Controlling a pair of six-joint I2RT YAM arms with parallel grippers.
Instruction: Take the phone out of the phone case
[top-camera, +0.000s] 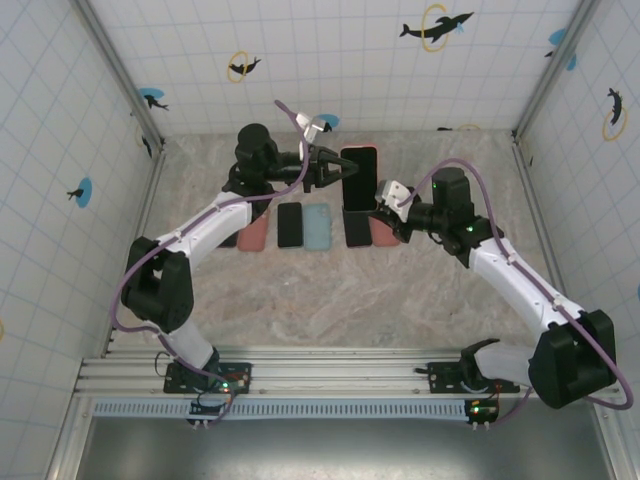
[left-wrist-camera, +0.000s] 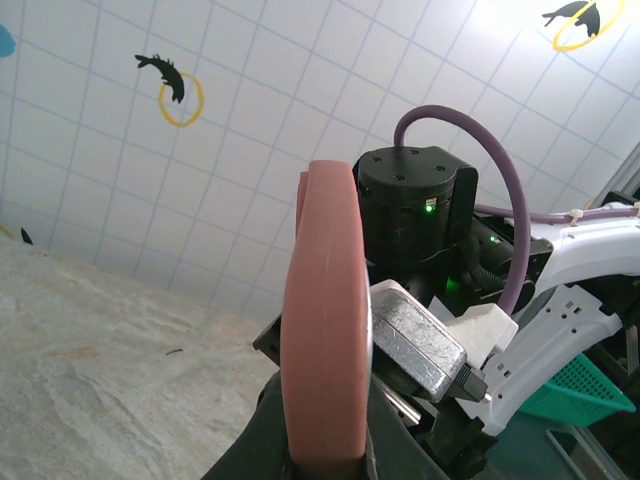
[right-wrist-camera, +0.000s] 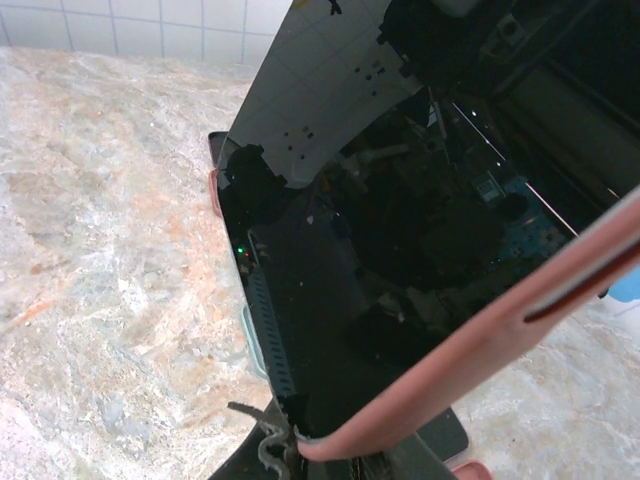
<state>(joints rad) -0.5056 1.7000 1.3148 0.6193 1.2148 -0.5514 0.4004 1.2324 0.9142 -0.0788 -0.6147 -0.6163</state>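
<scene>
Marble bench (top-camera: 300, 290), tiled walls | phone (top-camera: 358, 180) in pink phone case (left-wrist-camera: 320, 330) held aloft | left jaws, right jaws clamped on phone case | next: anchor 1 edge, peel a corner off gently

lab test cell: gridded walls (top-camera: 340, 60), marble tabletop (top-camera: 350, 290), aluminium rail (top-camera: 340, 368)

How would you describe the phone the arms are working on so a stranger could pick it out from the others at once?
On the marble table, find the row of phones and cases lying flat. Just behind it, the pink-cased phone hangs between the left gripper and right gripper. It alone is held off the table, its dark screen framed in pink.
</scene>
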